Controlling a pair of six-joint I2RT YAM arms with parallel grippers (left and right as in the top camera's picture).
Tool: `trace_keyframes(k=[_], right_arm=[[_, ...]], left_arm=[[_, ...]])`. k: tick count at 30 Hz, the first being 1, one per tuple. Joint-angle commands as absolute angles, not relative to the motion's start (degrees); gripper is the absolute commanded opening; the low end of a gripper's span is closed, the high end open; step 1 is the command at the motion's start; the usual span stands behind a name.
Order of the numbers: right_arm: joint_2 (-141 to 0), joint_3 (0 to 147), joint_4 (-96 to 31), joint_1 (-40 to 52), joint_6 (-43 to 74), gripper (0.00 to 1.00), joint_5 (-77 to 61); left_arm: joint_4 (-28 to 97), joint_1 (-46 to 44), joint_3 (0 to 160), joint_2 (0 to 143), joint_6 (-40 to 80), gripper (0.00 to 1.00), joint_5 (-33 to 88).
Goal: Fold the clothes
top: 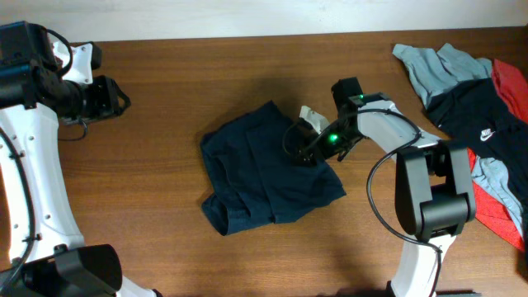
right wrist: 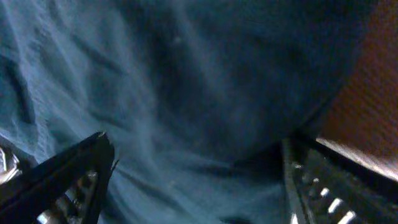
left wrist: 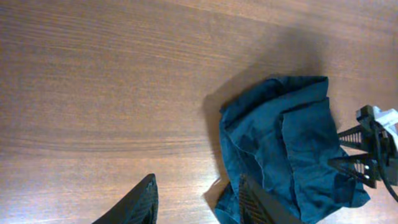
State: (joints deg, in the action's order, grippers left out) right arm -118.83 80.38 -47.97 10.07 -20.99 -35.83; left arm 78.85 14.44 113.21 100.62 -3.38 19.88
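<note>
The clothes, a pair of dark navy shorts (top: 264, 169), lie crumpled and partly folded over at the middle of the wooden table. My right gripper (top: 307, 142) is low over their upper right edge. In the right wrist view its two fingers (right wrist: 68, 177) stand wide apart and open, with navy cloth (right wrist: 186, 93) filling the space below and between them. My left gripper (top: 115, 95) hovers far off at the upper left, well away from the shorts. In the left wrist view it (left wrist: 196, 205) is open with nothing between its fingers, and the shorts (left wrist: 286, 143) lie ahead to the right.
A heap of other garments lies at the table's right end: grey (top: 429, 66), black with a white logo (top: 474, 115) and red (top: 511, 91). Bare wood (top: 148, 190) stretches left of the shorts. The table's far edge meets a pale wall.
</note>
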Motion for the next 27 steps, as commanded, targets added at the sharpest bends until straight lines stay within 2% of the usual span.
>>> trace_keyframes(k=[1,4,6,7,8,9,10,12,16,20,23,27], right_arm=[[-119.6,77.5,-45.0,10.1,-17.1,0.86,-33.4],[-119.6,77.2,-44.5,10.6,-17.8,0.88,-41.6],[-119.6,77.2,-44.4,11.3,-17.9,0.83,-43.3],[-119.6,77.2,-44.4,11.7,-17.9,0.72,-43.6],[-119.5,77.2,-44.5,11.9,-17.9,0.56,-43.5],[-119.5,77.4,-44.5,11.8,-16.3,0.36,-43.0],[-119.1,77.7,-44.5,11.4,-12.2,0.28,-41.3],[-117.3,77.9,-44.8,10.4,-7.6,0.17,-36.3],[-110.3,77.9,-46.3,9.6,-0.8,0.08,-22.0],[-104.2,77.9,-47.6,10.1,1.9,0.06,-15.4],[-98.3,77.9,-50.7,10.6,8.3,0.04,-3.7],[-92.1,77.9,-51.8,12.9,8.0,0.04,-2.3]], left_arm=[[79.2,14.7,113.6,100.4,-3.5,0.42,19.7],[79.1,14.7,113.6,100.4,-3.5,0.42,19.7],[79.1,14.7,113.6,100.4,-3.5,0.42,19.7],[79.1,14.7,113.6,100.4,-3.5,0.42,19.7],[79.2,14.7,113.6,100.4,-3.5,0.42,19.7],[79.2,14.7,113.6,100.4,-3.5,0.42,19.7],[79.2,14.7,113.6,100.4,-3.5,0.42,19.7],[79.2,14.7,113.6,100.4,-3.5,0.42,19.7],[79.1,14.7,113.6,100.4,-3.5,0.42,19.7],[78.9,14.7,113.6,100.4,-3.5,0.42,19.7],[78.9,14.7,113.6,100.4,-3.5,0.42,19.7],[78.2,14.7,113.6,100.4,-3.5,0.42,19.7]])
